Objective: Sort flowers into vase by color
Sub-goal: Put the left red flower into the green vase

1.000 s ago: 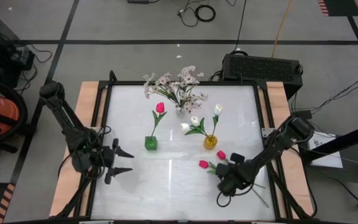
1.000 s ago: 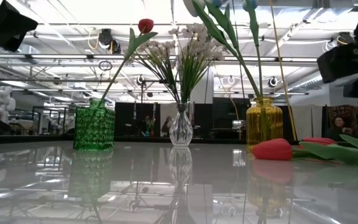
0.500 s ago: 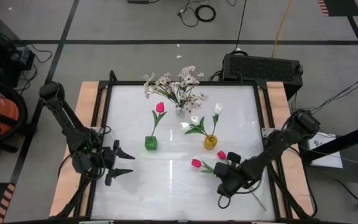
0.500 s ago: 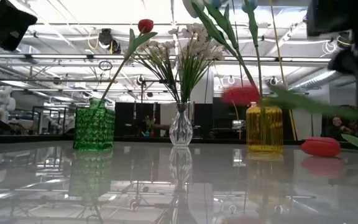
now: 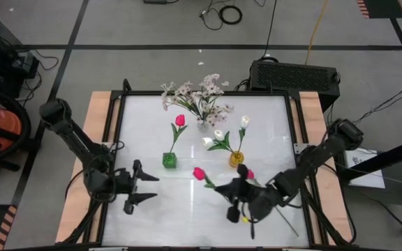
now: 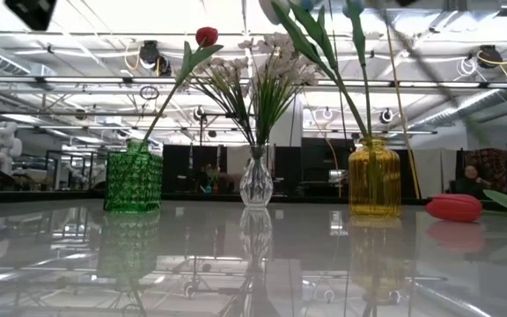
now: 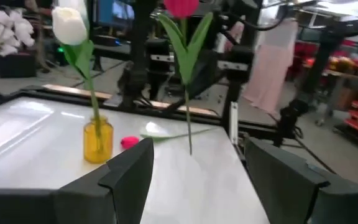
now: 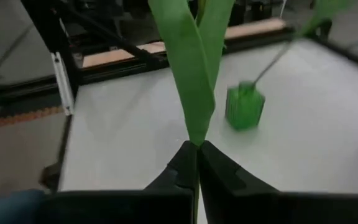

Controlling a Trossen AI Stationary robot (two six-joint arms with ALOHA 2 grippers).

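Your right gripper [image 8: 197,163] is reaching in high over the front-middle of the white glossy table [image 5: 187,209], arm stretched diagonally from the right edge, fingers pressed tight together on the green stem of a magenta-pink tulip [image 5: 199,173], right where the long leaves fork. The bloom hangs in the air, above the tabletop, near the square green textured glass vase [image 5: 169,160], which already holds one pink tulip. A second loose pink tulip [image 6: 454,208] lies flat on the table near the amber ribbed glass vase [image 5: 236,159] with the white tulips. Your left gripper [image 5: 139,189] hovers over the front-left, elbow bent back, fingers spread apart and gripping nothing, pointed toward the middle.
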